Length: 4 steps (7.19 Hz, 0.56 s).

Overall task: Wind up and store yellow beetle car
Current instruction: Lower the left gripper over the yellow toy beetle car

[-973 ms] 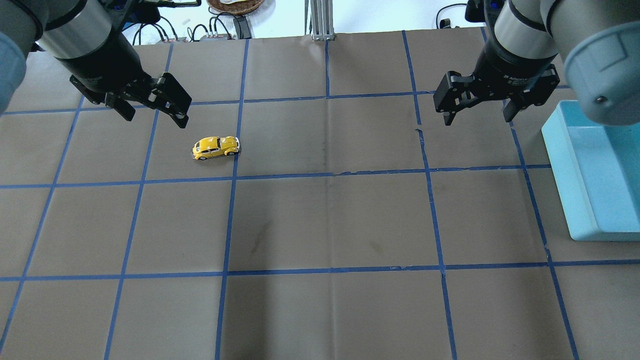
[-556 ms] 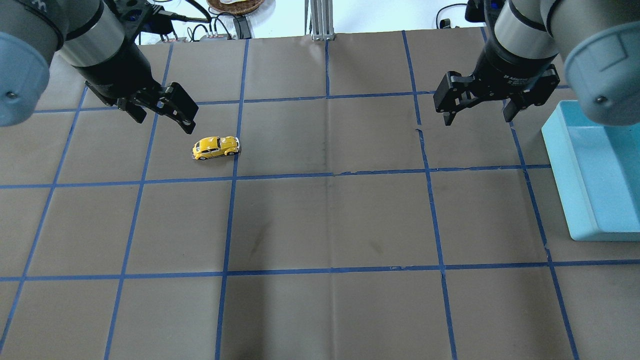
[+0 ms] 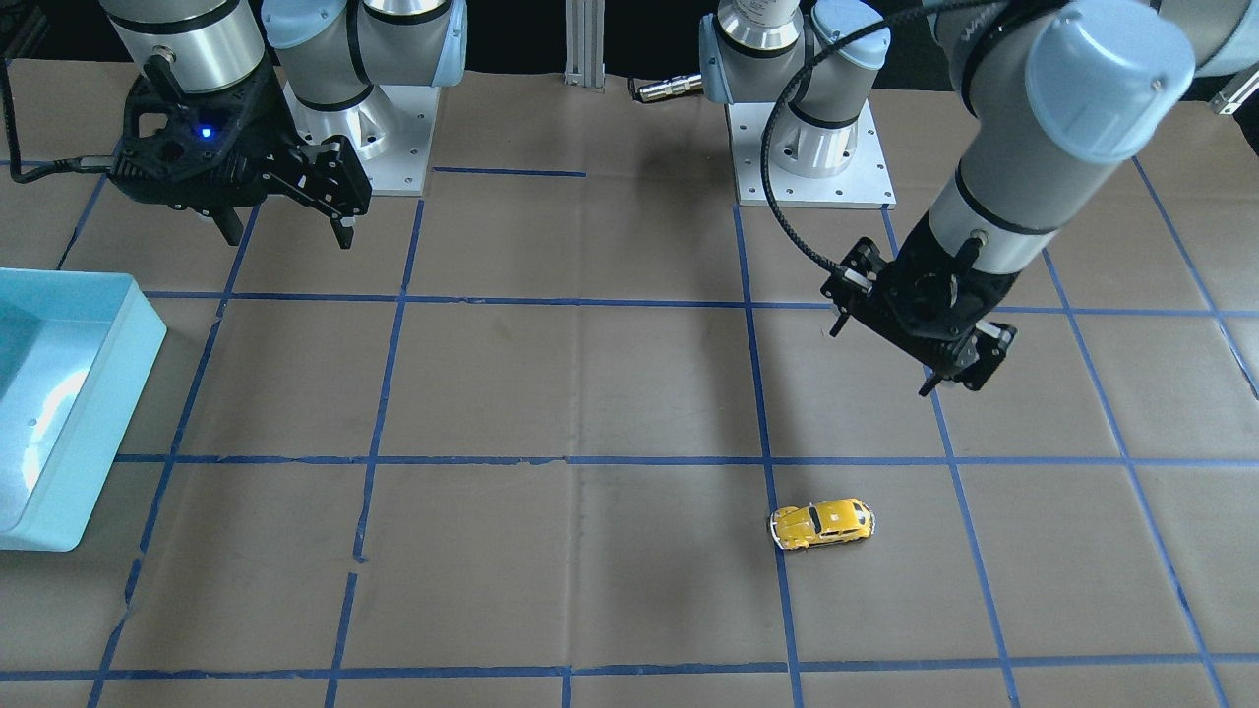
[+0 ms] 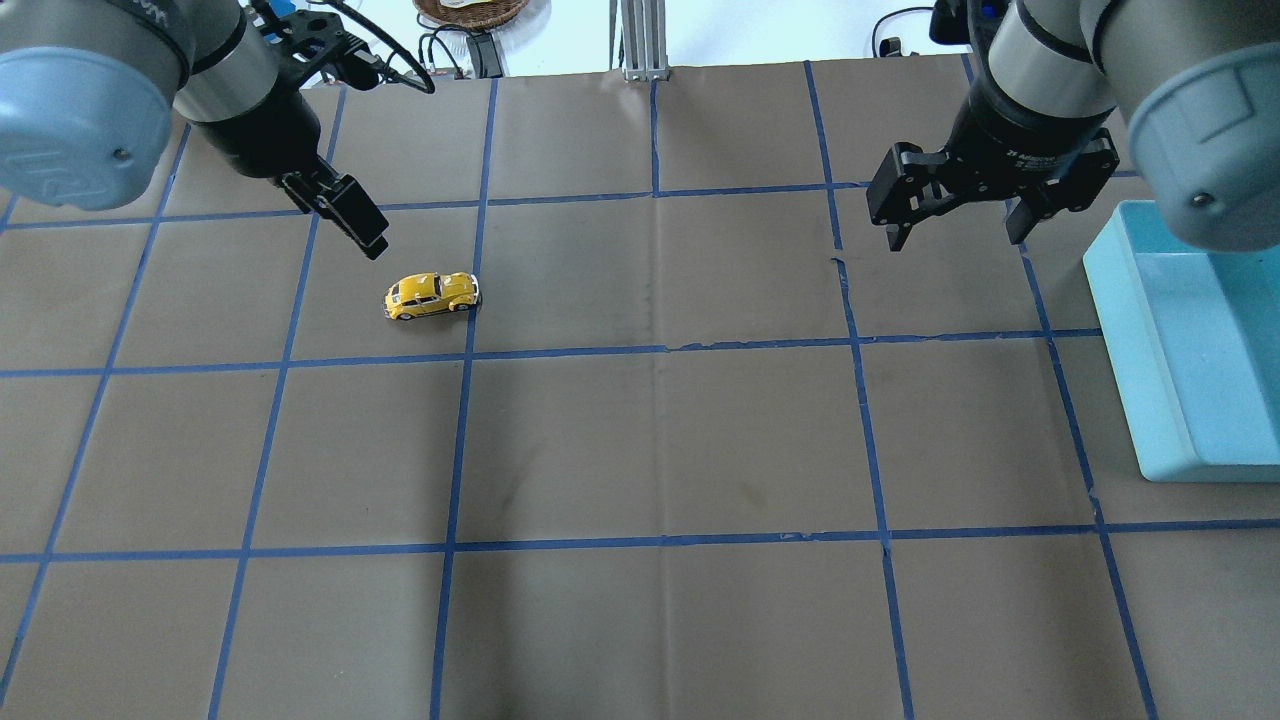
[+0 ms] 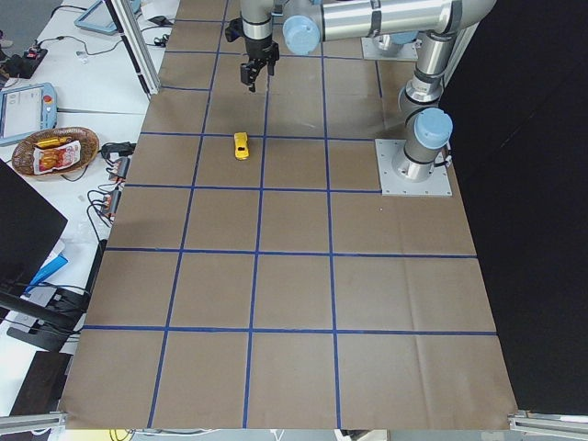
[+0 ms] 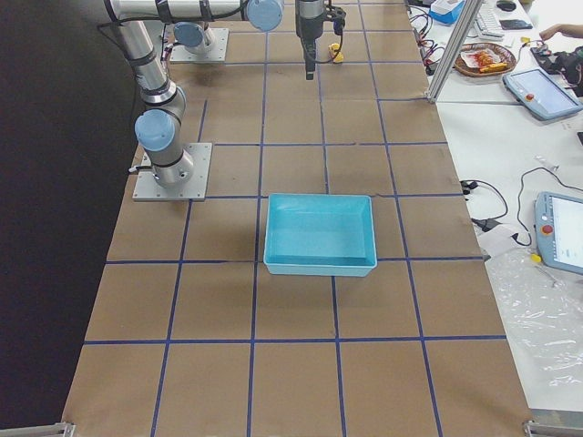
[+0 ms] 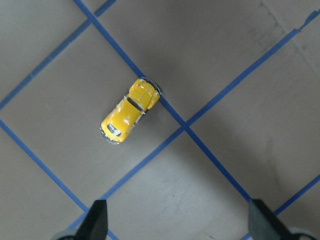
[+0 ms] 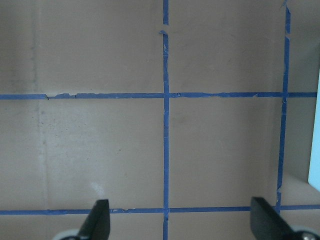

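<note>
The yellow beetle car stands on its wheels on the brown paper, beside a blue tape line. It also shows in the front view and the left wrist view. My left gripper hangs above the table just beyond the car, apart from it, turned edge-on to the overhead camera. In the left wrist view it is open and empty, with the car ahead of the fingertips. My right gripper is open and empty, high over the table near the bin; it also shows in the right wrist view.
A light blue bin stands on the table at the overhead picture's right edge, seen also in the front view and the right view. Blue tape lines grid the paper. Both arm bases sit at the robot's side.
My left arm has swung in and turned its wrist, so the gripper now shows edge-on, closer to the car. The car and the right arm have not moved.
</note>
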{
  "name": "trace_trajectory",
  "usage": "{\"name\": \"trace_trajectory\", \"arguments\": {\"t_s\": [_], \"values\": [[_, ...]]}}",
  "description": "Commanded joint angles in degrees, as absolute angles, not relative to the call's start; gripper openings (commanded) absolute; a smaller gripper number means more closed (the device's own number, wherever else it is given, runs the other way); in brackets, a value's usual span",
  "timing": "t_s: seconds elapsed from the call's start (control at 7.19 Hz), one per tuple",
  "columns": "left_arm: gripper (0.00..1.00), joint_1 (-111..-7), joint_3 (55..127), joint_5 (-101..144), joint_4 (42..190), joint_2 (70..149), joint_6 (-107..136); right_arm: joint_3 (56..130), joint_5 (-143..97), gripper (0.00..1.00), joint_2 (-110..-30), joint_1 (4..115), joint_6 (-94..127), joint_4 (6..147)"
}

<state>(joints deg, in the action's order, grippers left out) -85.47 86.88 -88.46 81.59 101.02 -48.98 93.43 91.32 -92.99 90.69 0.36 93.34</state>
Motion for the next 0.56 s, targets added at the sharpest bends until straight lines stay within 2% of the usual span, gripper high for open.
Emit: {"name": "trace_trajectory", "arguments": {"t_s": [0.0,0.28,0.42], "values": [[1.00,-85.2,80.8,-88.5,80.1,112.1,-66.1,93.5,91.3,0.99,-92.9,90.6,0.4,93.3],[1.00,-85.5,81.6,-88.6,78.0,121.7,-73.5,93.5,91.3,0.99,-92.9,90.6,0.4,93.3],[1.00,-85.6,82.0,-88.8,78.1,122.6,-79.3,93.5,91.3,0.99,-92.9,90.6,0.4,93.3]]}}
